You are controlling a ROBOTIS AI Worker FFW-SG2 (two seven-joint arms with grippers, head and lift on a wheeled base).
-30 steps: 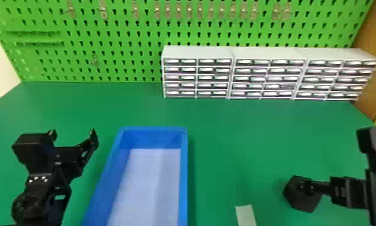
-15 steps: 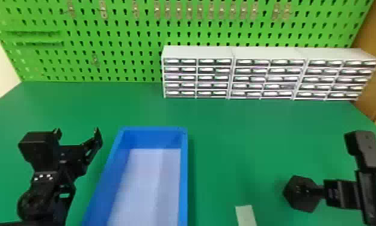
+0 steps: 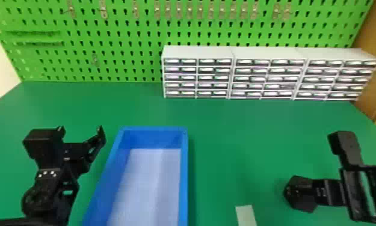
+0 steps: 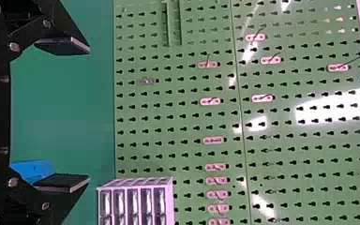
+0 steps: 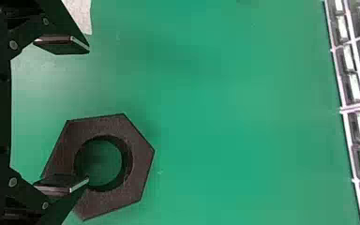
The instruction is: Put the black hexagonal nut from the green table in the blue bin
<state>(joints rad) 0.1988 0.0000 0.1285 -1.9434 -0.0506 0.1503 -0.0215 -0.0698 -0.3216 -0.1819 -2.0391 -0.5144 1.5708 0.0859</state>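
The black hexagonal nut [image 3: 297, 193] lies on the green table [image 3: 238, 126] at the right of the head view, with my right gripper [image 3: 330, 192] over its right side. In the right wrist view, one finger of my open right gripper [image 5: 89, 114] overlaps the edge of the nut [image 5: 138, 164]; the other finger is well off to the side. The nut's hole shows bare table. The blue bin [image 3: 184, 180] stands between the arms, its visible floor bare. Left of it is my left gripper [image 3: 80, 129], and the left wrist view also shows this gripper [image 4: 89, 115] open, holding nothing.
White drawer units [image 3: 197, 52] line the back right of the table, before a green pegboard [image 3: 121, 39]. A pale flat strip [image 3: 246, 215] lies between bin and nut at the front edge of the head view.
In the head view, my right gripper has shifted left over the nut, which keeps its place. My left gripper has moved slightly right and farther from the robot.
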